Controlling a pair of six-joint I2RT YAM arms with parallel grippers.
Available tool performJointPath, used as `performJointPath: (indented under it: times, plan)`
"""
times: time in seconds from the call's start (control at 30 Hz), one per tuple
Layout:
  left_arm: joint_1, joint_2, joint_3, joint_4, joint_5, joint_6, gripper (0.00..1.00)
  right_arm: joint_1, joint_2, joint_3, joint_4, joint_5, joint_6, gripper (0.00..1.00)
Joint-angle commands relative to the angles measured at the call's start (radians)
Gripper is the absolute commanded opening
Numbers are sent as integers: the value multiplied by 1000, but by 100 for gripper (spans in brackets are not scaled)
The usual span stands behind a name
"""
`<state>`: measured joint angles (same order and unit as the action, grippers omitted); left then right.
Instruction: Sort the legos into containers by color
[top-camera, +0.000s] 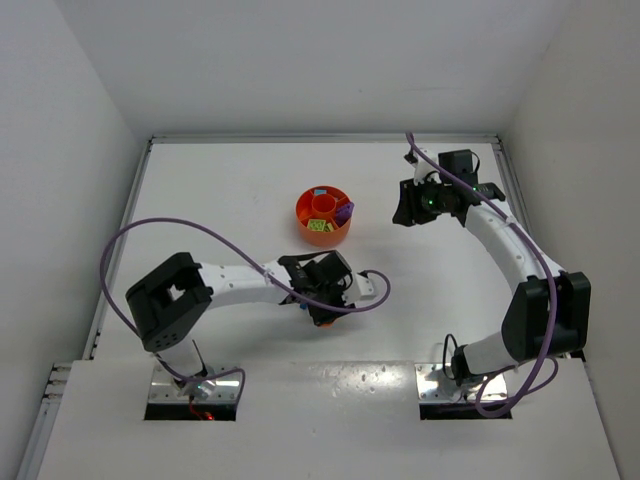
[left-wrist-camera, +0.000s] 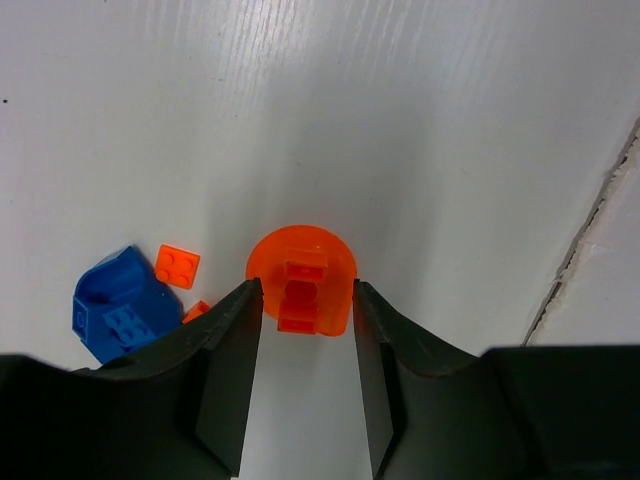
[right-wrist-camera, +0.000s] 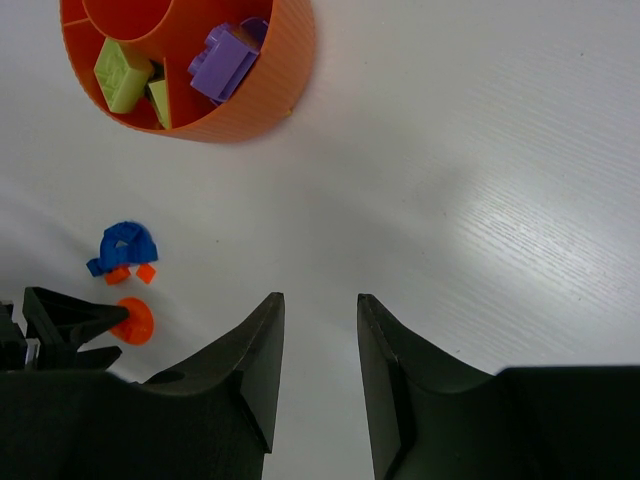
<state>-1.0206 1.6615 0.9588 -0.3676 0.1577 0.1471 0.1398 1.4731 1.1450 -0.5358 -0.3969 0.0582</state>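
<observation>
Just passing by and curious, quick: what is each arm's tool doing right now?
Left tool: open, fingertips either side of a round orange lego, not clearly clamped on it.
Right tool: open, holding nothing.

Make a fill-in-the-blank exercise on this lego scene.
The round piece straddled by the left gripper is ____. The big piece beside the small orange brick is ____. In the tray, the wedge beside the yellow-green bricks holds ____ pieces. The right gripper holds ____.
Missing: orange; blue; purple; nothing.
</observation>
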Motion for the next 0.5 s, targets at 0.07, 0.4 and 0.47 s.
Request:
performJointPath:
  times: [0.07, 0.4, 0.47]
  plan:
    - [-18, 24, 37, 12, -4, 8, 45, -3, 1, 30, 11, -17, 12, 36]
    - [-18, 53, 37, 30, -15, 26, 39, -3, 1, 21, 20, -17, 12, 36]
    - [-18, 63, 46, 39, -15, 26, 39, -3, 1, 21, 20, -17, 12, 36]
